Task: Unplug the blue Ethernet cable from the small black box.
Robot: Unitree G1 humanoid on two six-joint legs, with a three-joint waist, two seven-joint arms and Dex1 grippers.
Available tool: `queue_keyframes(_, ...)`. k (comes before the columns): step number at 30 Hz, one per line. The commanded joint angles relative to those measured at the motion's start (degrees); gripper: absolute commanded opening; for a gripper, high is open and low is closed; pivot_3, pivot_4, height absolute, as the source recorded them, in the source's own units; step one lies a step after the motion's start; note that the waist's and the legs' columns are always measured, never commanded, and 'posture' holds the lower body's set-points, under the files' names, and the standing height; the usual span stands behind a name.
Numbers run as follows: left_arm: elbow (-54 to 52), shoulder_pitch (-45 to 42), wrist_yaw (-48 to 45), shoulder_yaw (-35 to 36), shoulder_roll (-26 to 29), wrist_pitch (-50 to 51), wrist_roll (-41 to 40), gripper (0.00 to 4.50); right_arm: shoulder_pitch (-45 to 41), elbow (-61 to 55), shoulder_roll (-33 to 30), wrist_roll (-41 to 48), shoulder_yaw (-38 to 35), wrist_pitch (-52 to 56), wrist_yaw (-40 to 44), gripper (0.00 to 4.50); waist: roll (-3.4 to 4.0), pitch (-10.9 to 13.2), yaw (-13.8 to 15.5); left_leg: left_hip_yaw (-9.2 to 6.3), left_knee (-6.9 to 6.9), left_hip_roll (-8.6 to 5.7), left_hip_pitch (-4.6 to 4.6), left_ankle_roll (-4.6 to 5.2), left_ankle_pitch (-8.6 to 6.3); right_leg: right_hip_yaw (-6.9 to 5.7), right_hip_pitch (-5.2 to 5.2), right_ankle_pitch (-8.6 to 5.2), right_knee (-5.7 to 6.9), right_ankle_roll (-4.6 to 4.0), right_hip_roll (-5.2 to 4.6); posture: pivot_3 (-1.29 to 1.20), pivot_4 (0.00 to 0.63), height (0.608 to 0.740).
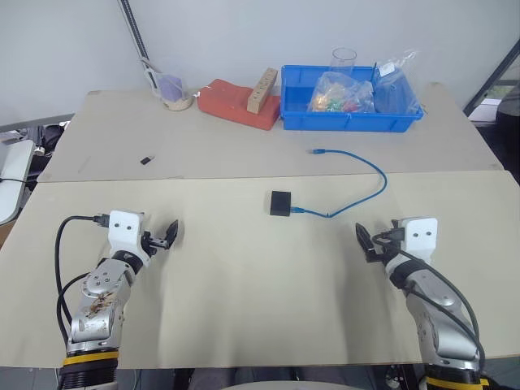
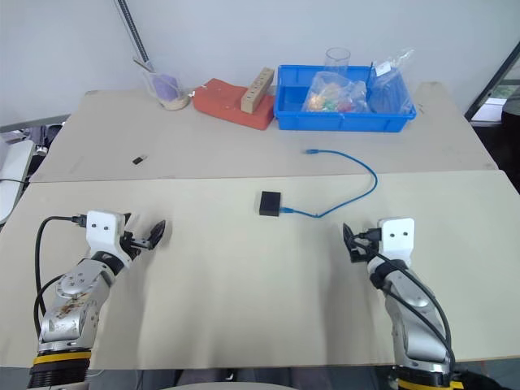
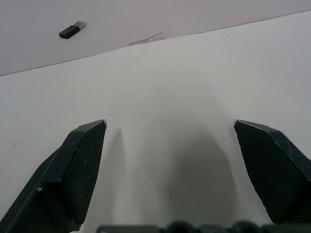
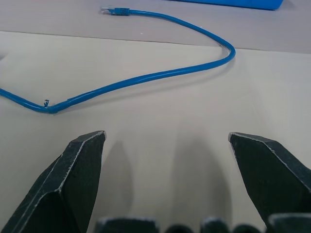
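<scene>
Left gripper (image 1: 165,237) and right gripper (image 1: 367,240), fingers spread wide and holding nothing, hover low over the near table (image 1: 244,325), well apart. Between them, farther back: the small black box (image 1: 281,202), w/ the blue Ethernet cable (image 1: 375,169) plugged into its right side, curving right then back to a free plug on the far table. Behind: blue bin (image 1: 349,120), red block (image 1: 240,104); small black stick (image 1: 146,159) at left.
</scene>
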Motion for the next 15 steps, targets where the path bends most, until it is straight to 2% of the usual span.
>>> queue_keyframes(1,-0.97,-0.76,-1.62,0.6,0.67,0.26,-1.43,4.46,-0.09,-2.89,-0.67,0.41,-0.37,-0.54,0.45,4.5,0.0,0.0,0.01,0.0,0.0,0.0,0.0,0.0,0.0,0.0,0.0,0.0,0.0,0.0,0.0,0.0,0.15,0.74)
queue_keyframes(4,-2.39,-1.56,-5.34,0.75,1.05,1.25,-4.81,4.46,-0.32,-5.42,-3.1,1.75,-0.25,1.21,3.35,4.5,0.0,0.0,0.05,0.01,0.0,-0.02,0.0,0.0,0.0,0.0,0.0,0.0,0.0,0.0,-0.01,0.0,0.15,0.74)
queue_keyframes(6,-7.82,-2.49,-14.27,-2.27,4.17,4.26,-9.86,4.46,-3.24,-5.98,-7.69,5.21,1.34,4.5,10.45,4.5,-0.02,0.01,-0.02,0.01,0.02,-0.01,-0.03,0.0,0.0,0.0,0.0,0.0,0.0,0.0,0.0,0.0,0.15,0.74)
queue_keyframes(10,-14.37,-5.52,-26.94,-7.47,11.92,7.75,-14.29,4.46,-11.4,-3.18,-13.44,11.24,4.18,10.81,19.98,4.5,-0.01,0.01,-0.16,0.02,0.03,0.0,0.02,-0.01,0.01,-0.01,0.05,0.0,-0.02,0.0,0.05,0.0,0.15,0.74)
queue_keyframes(15,-16.14,-14.63,-39.17,-11.98,19.69,8.23,-16.55,4.46,-23.52,7.13,-16.67,12.42,11.96,12.4,32.17,4.5,-0.02,0.02,-0.34,0.02,-0.05,0.03,0.09,0.0,0.01,-0.05,0.1,0.0,-0.13,0.0,0.13,0.0,0.15,0.74)
